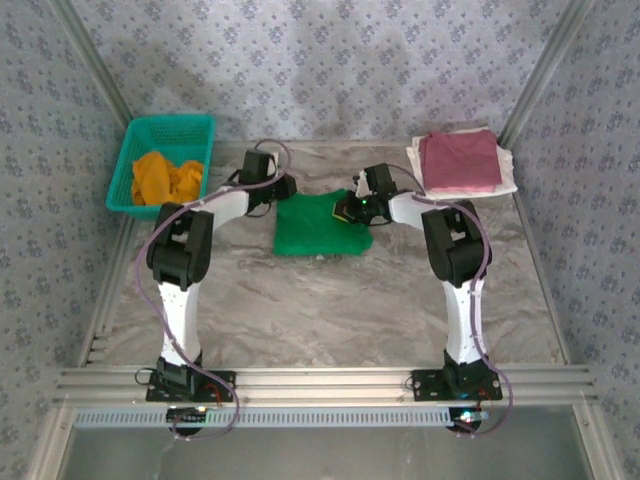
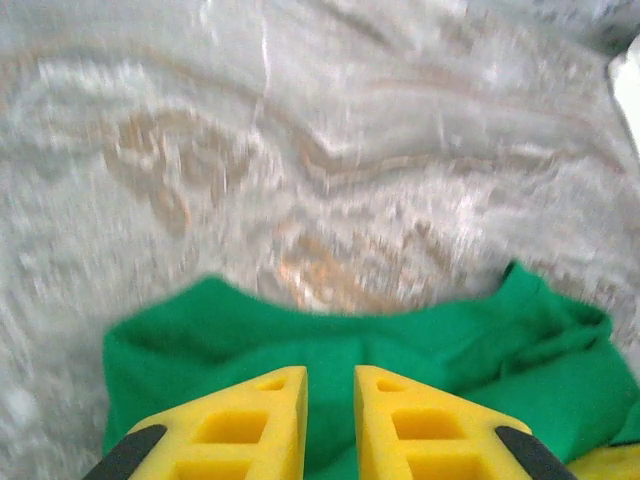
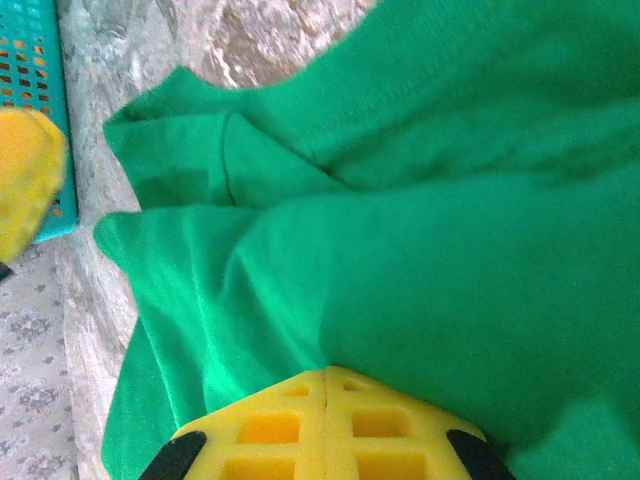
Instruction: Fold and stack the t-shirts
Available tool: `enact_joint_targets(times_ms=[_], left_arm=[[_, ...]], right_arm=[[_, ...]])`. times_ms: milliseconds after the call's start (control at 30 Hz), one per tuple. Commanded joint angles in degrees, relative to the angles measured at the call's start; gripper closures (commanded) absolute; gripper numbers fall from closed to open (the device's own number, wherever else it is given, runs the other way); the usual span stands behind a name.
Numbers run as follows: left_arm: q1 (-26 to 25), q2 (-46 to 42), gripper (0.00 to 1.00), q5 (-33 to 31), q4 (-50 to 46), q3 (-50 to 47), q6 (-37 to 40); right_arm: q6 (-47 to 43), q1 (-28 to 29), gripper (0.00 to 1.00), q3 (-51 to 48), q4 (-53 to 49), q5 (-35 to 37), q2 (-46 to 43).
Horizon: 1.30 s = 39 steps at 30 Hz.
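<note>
A bright green t-shirt [image 1: 318,226] lies bunched in the middle of the marble table [image 1: 320,310]. My left gripper [image 1: 283,188] is at the shirt's far left edge. In the left wrist view its yellow fingers [image 2: 270,420] stand close together with green cloth [image 2: 420,340] visible through the narrow gap. My right gripper [image 1: 350,208] is over the shirt's far right part. In the right wrist view that gripper [image 3: 327,372] is shut tight, and folds of the green t-shirt [image 3: 450,250] run into its tips. An orange t-shirt [image 1: 168,177] lies crumpled in the basket. A folded maroon-pink t-shirt [image 1: 458,162] rests on a white one [image 1: 510,172].
The teal mesh basket [image 1: 170,122] stands at the back left corner of the table. The folded stack sits at the back right corner. Patterned walls close in the back and both sides. Bare marble stretches between the green shirt and the arm bases.
</note>
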Motion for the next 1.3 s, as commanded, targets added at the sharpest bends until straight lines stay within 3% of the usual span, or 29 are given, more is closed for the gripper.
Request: enact_joint_targets(times_ms=[0,67,167,333,533,767,967,1200,1267], left_arm=[[0.72,0.37,0.81,0.6,-2.33,5.6,2.04],[0.05,-2.88,0.81,0.98,-2.07,4.22,1.74],[-2.51,-11.77,0.79,-1.02,2.81,-5.41,0.26],[-7.58,-23.16,0.77,-1.07,13.18,-24.28,-4.12],[-9.05,-20.48,0.83,-1.32,20.9,-37.48,-8.22],[-7.89,-10.56,0.83,0.61,25.64,-39.57,-10.74],[-8.59,-19.58,0.79,-3.23,18.02,-37.34,-7.94],[-8.06,-22.85,0.58,-7.61,6.51,-29.61,-1.29],[-7.85,-19.1,0.58,-8.16,4.27,-26.44,-0.09]], right_arm=[[0.25,-0.13,1.0,3.06,0.91,1.12,2.05],[0.46,-0.46,1.0,3.74,1.12,0.63,2.47],[0.48,-0.64,1.0,3.4,0.8,-0.57,-0.18],[1.05,1.57,1.0,-7.16,3.51,-1.39,-11.55],[4.22,3.53,1.0,-18.21,10.32,-2.59,-10.79],[5.75,2.82,1.0,-19.79,13.86,-2.88,-4.65],[1.89,2.29,1.0,-18.22,5.72,-1.74,-13.4],[-4.33,-2.74,0.48,-17.13,-7.82,5.47,-22.19],[-7.12,-3.43,0.42,-15.24,-12.48,8.11,-20.85]])
